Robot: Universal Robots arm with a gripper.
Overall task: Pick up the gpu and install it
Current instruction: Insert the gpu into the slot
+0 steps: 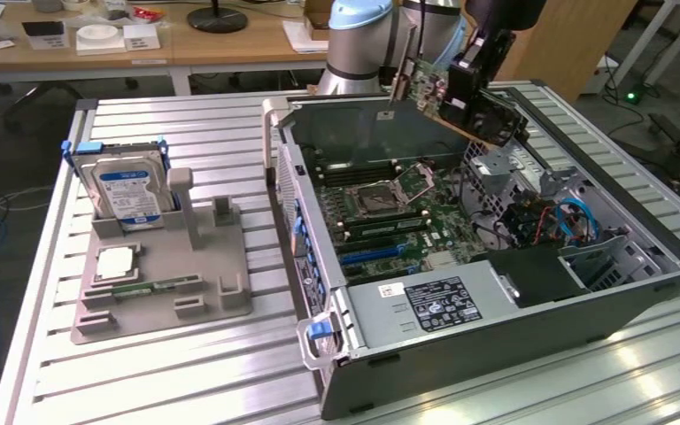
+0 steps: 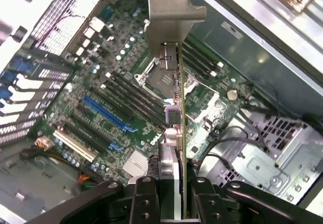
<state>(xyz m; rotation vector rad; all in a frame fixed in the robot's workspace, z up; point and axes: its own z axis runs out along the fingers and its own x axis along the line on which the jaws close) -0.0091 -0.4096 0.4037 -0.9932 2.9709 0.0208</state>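
The gpu (image 1: 464,104), a green card with a black cooler block, hangs tilted in the air above the far side of the open computer case (image 1: 623,292). My gripper (image 1: 473,69) is shut on it from above. In the wrist view the gpu (image 2: 174,108) is seen edge-on, its silver bracket (image 2: 174,7) at the far end, and my gripper (image 2: 171,188) clamps the near end between its black fingers (image 2: 144,196). Below the card lies the motherboard (image 2: 101,82) with its blue slot (image 2: 108,114) and the empty processor socket (image 1: 378,202).
A grey holder (image 1: 163,274) at the exterior view's left carries a silver hard drive (image 1: 127,190), a processor (image 1: 116,261) and a memory stick (image 1: 151,288). Inside the case are the power supply (image 1: 435,305), cables (image 1: 565,221) and a drive cage (image 2: 262,168).
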